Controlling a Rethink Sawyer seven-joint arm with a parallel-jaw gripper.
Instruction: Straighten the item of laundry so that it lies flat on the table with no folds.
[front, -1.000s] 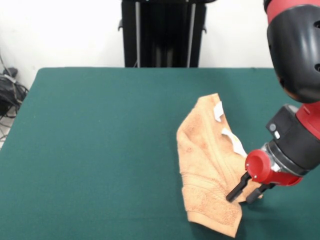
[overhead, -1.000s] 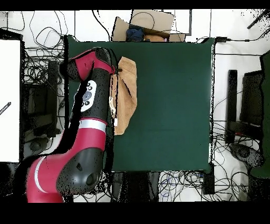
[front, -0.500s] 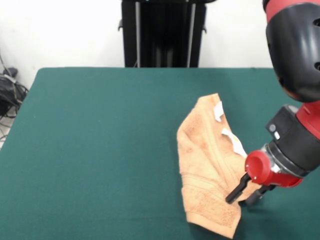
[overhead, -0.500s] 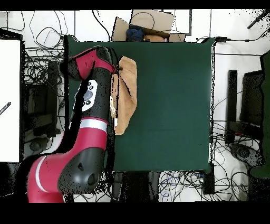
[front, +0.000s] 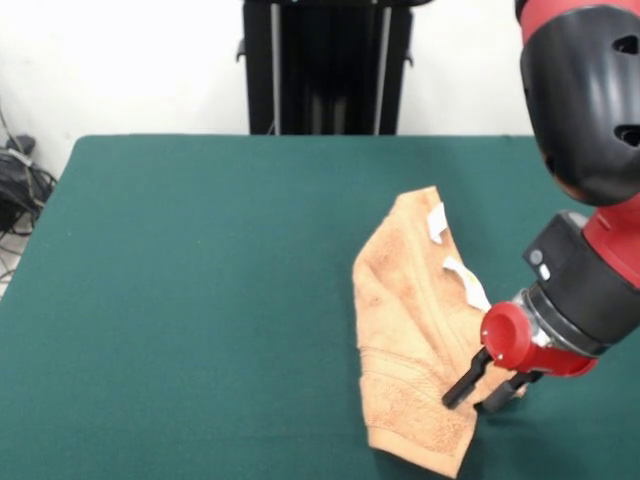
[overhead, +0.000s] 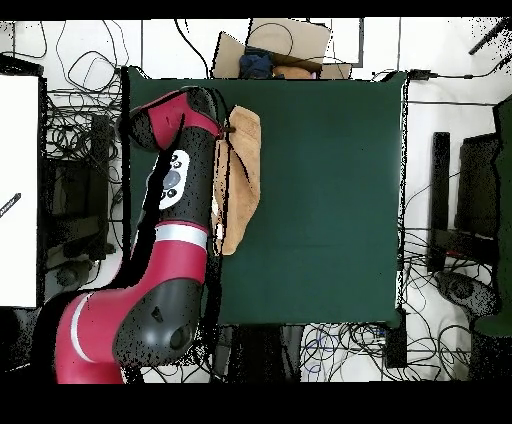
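Towel (front: 413, 340) folded and rumpled, on the table's (front: 190, 300) right half in the front view, its white tags (front: 452, 250) uppermost. Gripper (front: 472, 390), fingers slightly parted and pinching nothing, has shifted a little leftward over the towel's near right edge since the earlier frame; the towel is nearly unmoved. Green table cloth otherwise bare; cables (overhead: 75, 110) crowd the surrounding floor.

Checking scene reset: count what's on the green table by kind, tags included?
Peach-orange towel, still folded: 1
White tags on the towel: 2
Gripper at the towel's edge, fingers apart: 1
Total: 4, all on or over the table.
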